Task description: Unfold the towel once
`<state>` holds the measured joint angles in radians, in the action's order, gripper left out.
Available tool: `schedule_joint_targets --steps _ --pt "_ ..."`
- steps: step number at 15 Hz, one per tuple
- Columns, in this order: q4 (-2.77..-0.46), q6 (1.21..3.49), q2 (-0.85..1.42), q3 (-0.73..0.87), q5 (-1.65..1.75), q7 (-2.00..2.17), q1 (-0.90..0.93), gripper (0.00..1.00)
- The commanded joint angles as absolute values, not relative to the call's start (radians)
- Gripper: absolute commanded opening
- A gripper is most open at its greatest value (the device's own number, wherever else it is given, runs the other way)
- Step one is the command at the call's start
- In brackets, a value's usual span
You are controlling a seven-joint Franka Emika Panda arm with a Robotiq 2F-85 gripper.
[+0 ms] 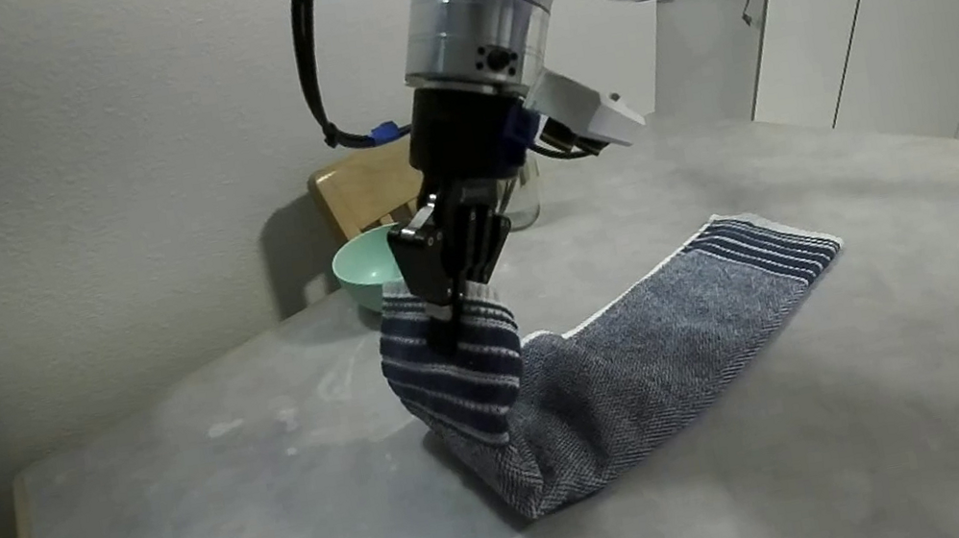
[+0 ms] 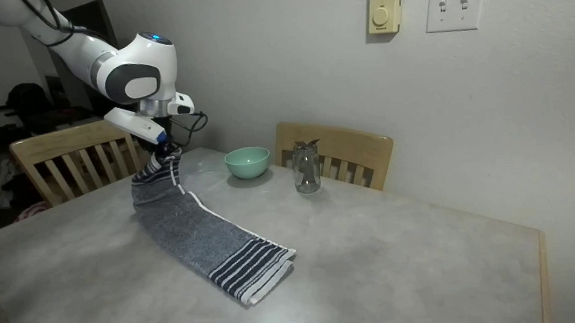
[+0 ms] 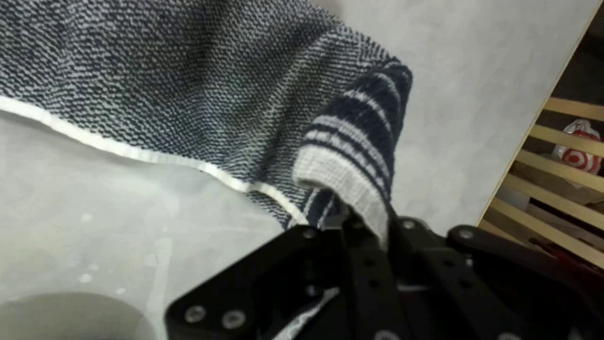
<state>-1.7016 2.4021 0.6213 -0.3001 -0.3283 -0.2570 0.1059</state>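
Note:
The towel [image 1: 660, 356] is a long, blue-grey strip with dark and light striped ends. It also shows in an exterior view [image 2: 192, 226] and in the wrist view [image 3: 188, 85]. Its far striped end and middle lie on the table; at that end more than one layer shows. My gripper [image 1: 447, 318] is shut on the towel's other striped end and holds it raised above the table, so the cloth bends upward there. In the wrist view the white hem runs between the fingertips [image 3: 373, 226]. The fingertips are partly hidden by the cloth in an exterior view [image 2: 166, 149].
A teal bowl [image 2: 248, 162] stands on the table [image 2: 414, 277] near the wall side, close behind my gripper in an exterior view [image 1: 364, 264]. A glass jar with utensils [image 2: 306, 170] stands beside it. Wooden chairs [image 2: 340, 147] [image 2: 73, 137] stand at the table's edges.

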Motion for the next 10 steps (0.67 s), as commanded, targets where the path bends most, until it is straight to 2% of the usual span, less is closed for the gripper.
schedule_joint_targets --steps 1,2,4,10 --pt "-1.681 2.397 0.643 -0.312 -0.334 -0.284 0.095 0.02" --pt "-1.679 2.395 0.648 -0.310 -0.333 -0.282 0.096 0.03" --pt "-1.676 2.385 0.656 -0.309 -0.328 -0.284 0.095 0.33" --pt "-1.681 2.356 0.667 -0.314 -0.323 -0.329 0.081 0.75"
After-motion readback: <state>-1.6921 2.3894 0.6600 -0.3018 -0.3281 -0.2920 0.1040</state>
